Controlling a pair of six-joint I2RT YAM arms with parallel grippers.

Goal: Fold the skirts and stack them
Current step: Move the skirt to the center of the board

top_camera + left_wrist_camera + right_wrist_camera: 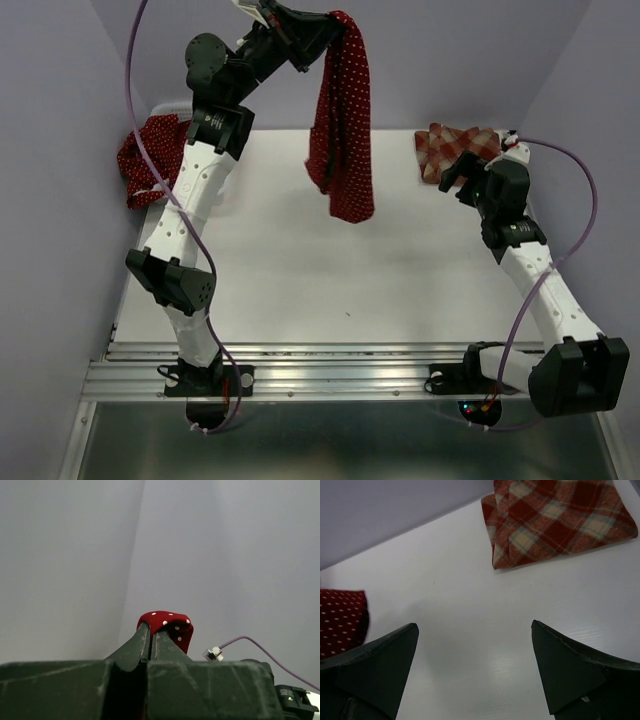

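My left gripper (322, 30) is raised high at the back and shut on a dark red dotted skirt (342, 120), which hangs down over the table's back middle. In the left wrist view the cloth (167, 625) bulges over the closed fingertips. A folded red-and-cream plaid skirt (452, 148) lies at the back right; it also shows in the right wrist view (555, 520). My right gripper (475, 630) is open and empty well above the table (330, 280), near the plaid skirt. More dotted skirts (150, 155) sit at the back left.
A white lattice basket (172, 105) holds the dotted pile at the back left, partly behind the left arm. The hanging skirt's lower edge shows at the left of the right wrist view (340, 622). Purple walls close in the table.
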